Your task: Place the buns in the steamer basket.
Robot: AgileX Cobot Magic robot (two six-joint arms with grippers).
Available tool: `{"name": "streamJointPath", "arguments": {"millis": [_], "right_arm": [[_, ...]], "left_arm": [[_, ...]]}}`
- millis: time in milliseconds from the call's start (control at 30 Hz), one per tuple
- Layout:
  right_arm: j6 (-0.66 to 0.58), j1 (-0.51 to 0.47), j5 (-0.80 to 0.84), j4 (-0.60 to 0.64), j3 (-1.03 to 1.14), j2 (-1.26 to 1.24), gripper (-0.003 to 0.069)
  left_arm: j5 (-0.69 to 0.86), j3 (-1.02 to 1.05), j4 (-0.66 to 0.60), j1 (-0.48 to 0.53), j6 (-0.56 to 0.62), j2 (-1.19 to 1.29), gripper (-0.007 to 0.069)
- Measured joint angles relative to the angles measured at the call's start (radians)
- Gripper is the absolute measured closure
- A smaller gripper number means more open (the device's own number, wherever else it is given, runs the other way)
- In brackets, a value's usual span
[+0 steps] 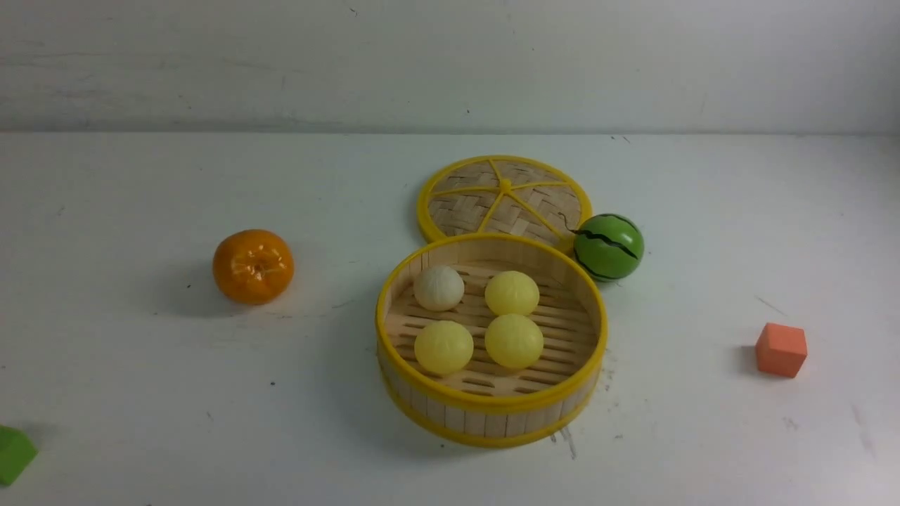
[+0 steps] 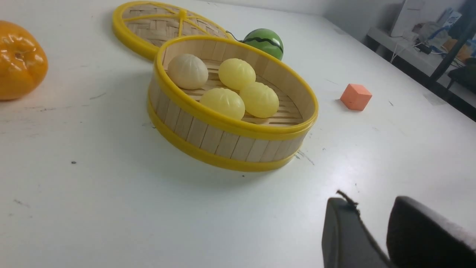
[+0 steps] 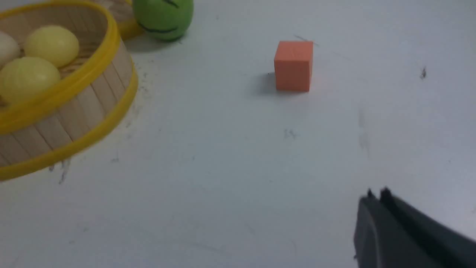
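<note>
The steamer basket (image 1: pixel 492 406) stands at the table's middle. Inside it lie the buns: one off-white (image 1: pixel 439 287) at the far left and three pale yellow (image 1: pixel 512 293), (image 1: pixel 444 346), (image 1: pixel 514 341). The left wrist view shows the basket (image 2: pixel 208 137) with all the buns in it. The right wrist view shows its wall (image 3: pixel 74 123). Neither gripper shows in the front view. My left gripper (image 2: pixel 372 204) is slightly open and empty, above bare table near the basket. My right gripper (image 3: pixel 376 195) is shut and empty, well to the basket's right.
The flat woven lid (image 1: pixel 503 199) lies behind the basket, with a green striped ball (image 1: pixel 608 247) beside it. An orange fruit (image 1: pixel 253 266) sits to the left. An orange cube (image 1: pixel 781 349) is at the right and a green block (image 1: pixel 14 453) at the front left edge.
</note>
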Motion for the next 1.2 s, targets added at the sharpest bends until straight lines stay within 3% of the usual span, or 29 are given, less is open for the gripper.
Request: {"name": "streamJointPath", "arguments": {"millis": [867, 1000, 1100, 1167, 1200], "right_arm": [[0.014, -0.001, -0.001, 0.025, 0.001, -0.001, 0.0658], [0.016, -0.001, -0.001, 0.025, 0.001, -0.001, 0.0655], [0.017, -0.001, -0.001, 0.025, 0.001, -0.001, 0.0653], [0.017, -0.001, -0.001, 0.025, 0.001, -0.001, 0.0648], [0.017, -0.001, -0.001, 0.025, 0.001, -0.001, 0.0648]], "left_arm": [[-0.035, 0.015, 0.021, 0.004, 0.01, -0.004, 0.0425], [-0.139, 0.069, 0.017, 0.096, 0.01, -0.068, 0.046], [-0.154, 0.108, 0.01, 0.22, 0.01, -0.141, 0.0524], [-0.118, 0.157, 0.009, 0.355, 0.01, -0.212, 0.0637], [-0.118, 0.157, 0.009, 0.364, 0.01, -0.213, 0.0637]]}}
